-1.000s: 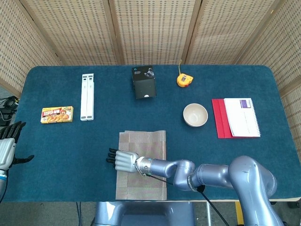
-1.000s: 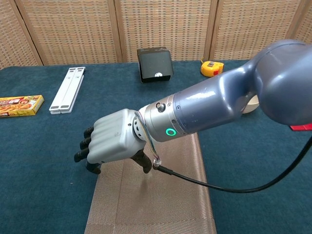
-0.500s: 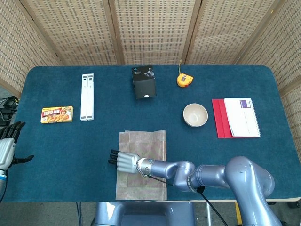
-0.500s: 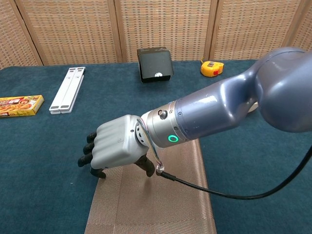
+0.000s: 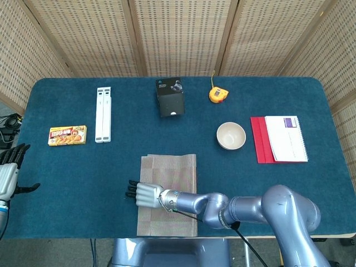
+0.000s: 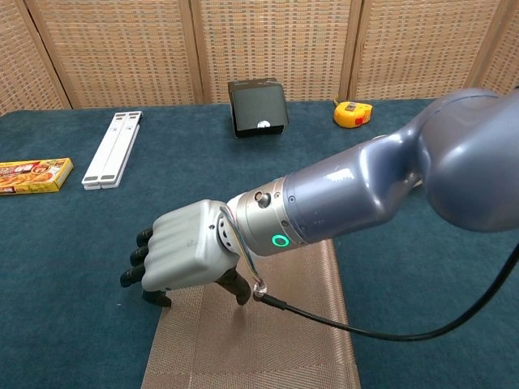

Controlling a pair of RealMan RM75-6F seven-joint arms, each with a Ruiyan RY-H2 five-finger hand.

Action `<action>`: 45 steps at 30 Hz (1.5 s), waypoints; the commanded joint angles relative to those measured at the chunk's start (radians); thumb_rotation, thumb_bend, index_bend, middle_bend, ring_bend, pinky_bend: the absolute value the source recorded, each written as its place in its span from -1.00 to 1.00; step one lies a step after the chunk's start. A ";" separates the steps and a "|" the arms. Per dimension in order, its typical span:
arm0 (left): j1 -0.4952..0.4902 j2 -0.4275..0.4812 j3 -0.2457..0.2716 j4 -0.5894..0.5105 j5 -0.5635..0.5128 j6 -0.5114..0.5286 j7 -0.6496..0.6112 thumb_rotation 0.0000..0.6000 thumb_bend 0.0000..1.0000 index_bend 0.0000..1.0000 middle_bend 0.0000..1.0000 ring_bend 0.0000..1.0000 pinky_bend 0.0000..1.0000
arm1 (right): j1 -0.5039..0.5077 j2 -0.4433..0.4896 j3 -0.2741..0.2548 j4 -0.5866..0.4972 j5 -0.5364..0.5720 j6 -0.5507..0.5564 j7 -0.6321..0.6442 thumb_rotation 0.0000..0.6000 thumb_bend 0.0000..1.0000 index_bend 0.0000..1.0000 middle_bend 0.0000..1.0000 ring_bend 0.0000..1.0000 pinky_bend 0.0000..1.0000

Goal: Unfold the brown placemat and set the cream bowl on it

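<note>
The brown woven placemat (image 5: 167, 193), folded, lay at the table's near edge with the right hand (image 5: 143, 194) over its left edge, fingers curled down; couldn't tell if it gripped the mat. The left hand (image 5: 9, 174) hung open off the left side. The cream round bowl (image 5: 231, 136) sat well apart, beside a red folder (image 5: 257, 140).

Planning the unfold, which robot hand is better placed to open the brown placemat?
The right robot hand: its fingers are down at the brown placemat's left edge. The left robot hand sits off the table's far left side.

Blue-grey arm (image 6: 381, 190) — silver right hand (image 6: 182, 255), black fingers (image 6: 134, 259)
</note>
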 commanded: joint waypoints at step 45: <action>-0.006 0.003 0.001 0.004 -0.007 -0.011 -0.010 1.00 -1.00 -1.00 -1.00 -1.00 -1.00 | 0.060 -0.041 -0.033 -0.006 0.086 0.035 -0.032 1.00 -0.21 -0.17 -1.00 -1.00 -1.00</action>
